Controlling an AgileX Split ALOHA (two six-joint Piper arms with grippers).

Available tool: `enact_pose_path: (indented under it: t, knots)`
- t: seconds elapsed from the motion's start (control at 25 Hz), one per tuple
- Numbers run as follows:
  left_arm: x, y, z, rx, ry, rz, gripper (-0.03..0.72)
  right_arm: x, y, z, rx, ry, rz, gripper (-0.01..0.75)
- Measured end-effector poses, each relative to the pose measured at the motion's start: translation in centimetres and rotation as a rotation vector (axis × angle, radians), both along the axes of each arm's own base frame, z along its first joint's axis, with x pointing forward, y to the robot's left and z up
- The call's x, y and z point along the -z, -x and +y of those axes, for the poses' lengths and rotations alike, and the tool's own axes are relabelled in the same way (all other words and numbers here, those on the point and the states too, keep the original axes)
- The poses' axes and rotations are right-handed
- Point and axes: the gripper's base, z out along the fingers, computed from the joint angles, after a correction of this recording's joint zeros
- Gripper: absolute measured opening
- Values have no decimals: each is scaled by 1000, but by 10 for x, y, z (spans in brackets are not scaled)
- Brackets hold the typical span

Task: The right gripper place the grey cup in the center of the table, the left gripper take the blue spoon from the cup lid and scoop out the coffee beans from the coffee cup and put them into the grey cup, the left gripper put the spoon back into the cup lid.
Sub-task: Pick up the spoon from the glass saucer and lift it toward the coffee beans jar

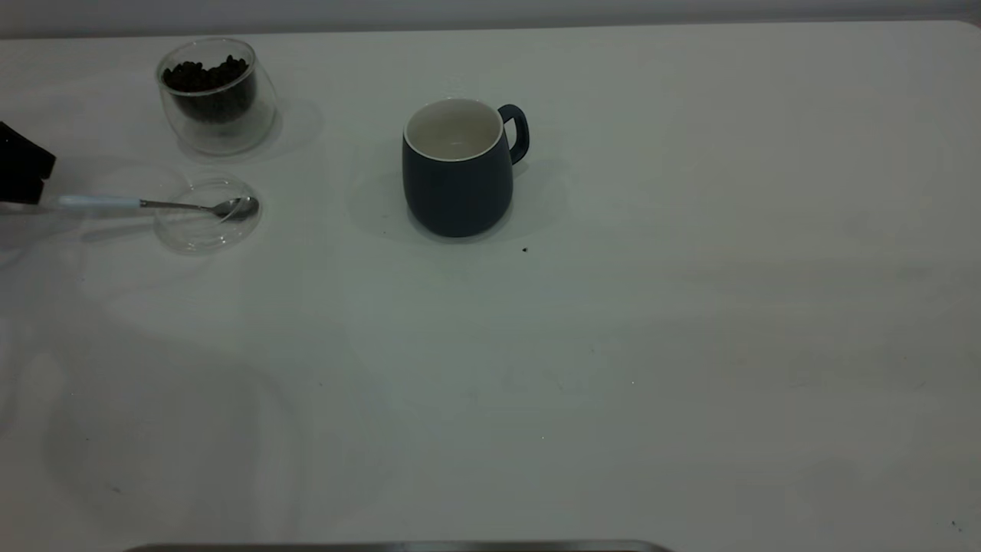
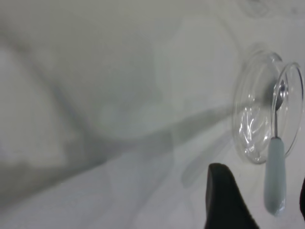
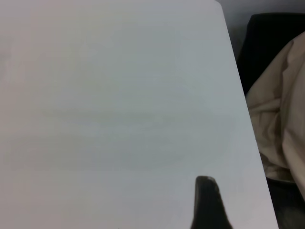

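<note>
Exterior view has the left claw (image 1: 23, 172) poking in at the left edge of the frame, low over the desk (image 1: 613, 345), with the end of the spoon (image 1: 153, 205) handle right at it. The spoon lies level, its pale handle pointing left toward the claw and its metal bowl resting in the lid (image 1: 207, 215), left of centre in the upper half. Above the lid, in the upper left, the glass cup (image 1: 218, 96) stands with the beans (image 1: 207, 80) heaped inside. The mug (image 1: 458, 169) stands upright near the top centre, well apart from the lid and glass cup, its handle to the right and its white inside bare.

Left wrist view shows one dark finger (image 2: 226, 200) at the lower middle and a sliver of the other at the lower right edge, set apart, with the spoon's (image 2: 275, 176) handle end between them; whether either finger touches it cannot be told. The lid (image 2: 257, 114) lies beyond, at the right of that frame.

Right wrist view shows one dark finger (image 3: 207, 205) at the bottom over bare desk near its edge; the right claw is part open.
</note>
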Motion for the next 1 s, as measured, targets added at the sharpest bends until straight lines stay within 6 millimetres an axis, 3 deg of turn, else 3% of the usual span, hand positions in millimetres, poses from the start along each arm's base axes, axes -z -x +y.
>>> enact_pose_path:
  t: [0.68,1.0]
  knots:
    - [3,-3,-18,17,-17,95,445,0,0,0,0,0,0,453]
    - [4,-11,-41,81,-25,86,445,0,0,0,0,0,0,453]
